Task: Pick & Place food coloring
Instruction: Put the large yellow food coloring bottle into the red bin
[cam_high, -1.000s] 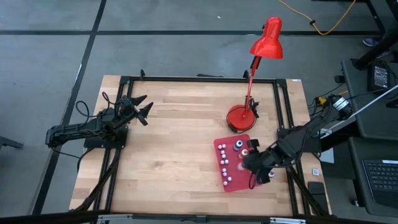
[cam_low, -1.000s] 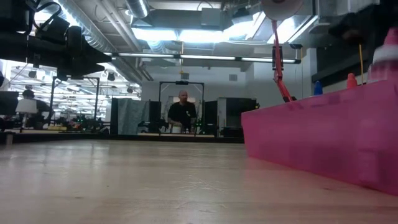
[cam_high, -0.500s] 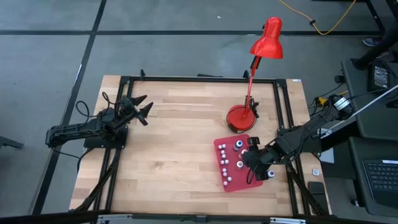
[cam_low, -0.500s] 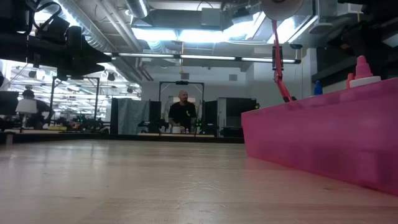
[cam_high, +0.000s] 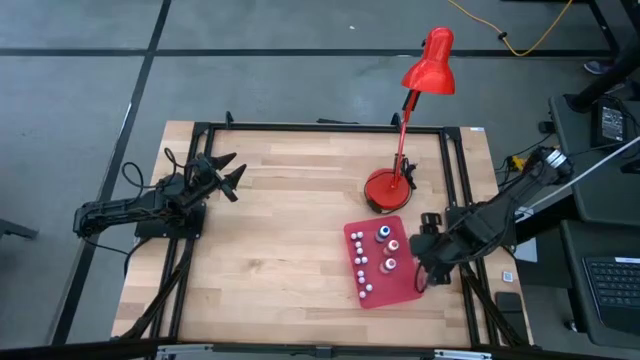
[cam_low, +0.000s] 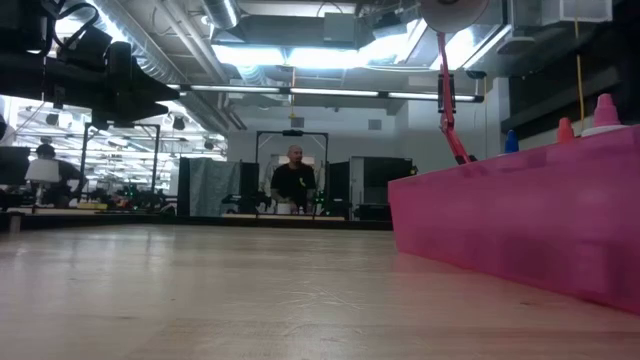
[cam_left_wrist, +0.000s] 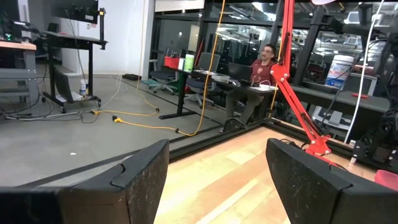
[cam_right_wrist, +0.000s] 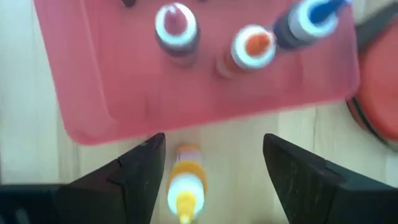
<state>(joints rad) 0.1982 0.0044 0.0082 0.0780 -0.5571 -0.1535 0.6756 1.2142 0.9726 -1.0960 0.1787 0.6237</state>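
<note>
**Pink-capped bottle released in the tray**

Where half a second ago the right end effector (cam_high: 421, 247) hovered over the red tray (cam_high: 404, 288), it has withdrawn right, fingers apart and empty; a yellow food coloring bottle (cam_right_wrist: 184, 182) lies on the tabletop (cam_high: 280, 240) just off the tray's right edge, and the pink-capped one stands inside, so one placement looks finished. Count in the tray: three larger coloured bottles (cam_high: 385, 233), about ten small whitish ones (cam_high: 362, 263). One lamp (cam_high: 385, 189). Left end effector (cam_high: 229, 174) idles open, far left.

Overhead and table-level views, sharing the red tray (cam_high: 383, 262).
</note>
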